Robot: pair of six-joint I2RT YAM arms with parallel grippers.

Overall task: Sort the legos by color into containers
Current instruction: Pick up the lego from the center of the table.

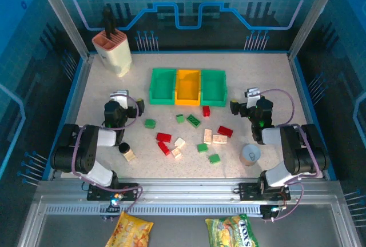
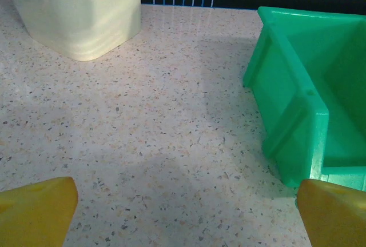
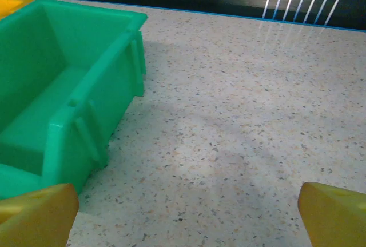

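Both stand apart: left tool [image 2: 184, 212], right tool [image 3: 184, 212]; we judge legos [image 1: 163, 137] light, rigid, slick, so pinch flat sides.

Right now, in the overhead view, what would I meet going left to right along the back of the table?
Cream-and-pink holder → left green bin → orange-yellow bin → right green bin. The three bins stand side by side in one row.
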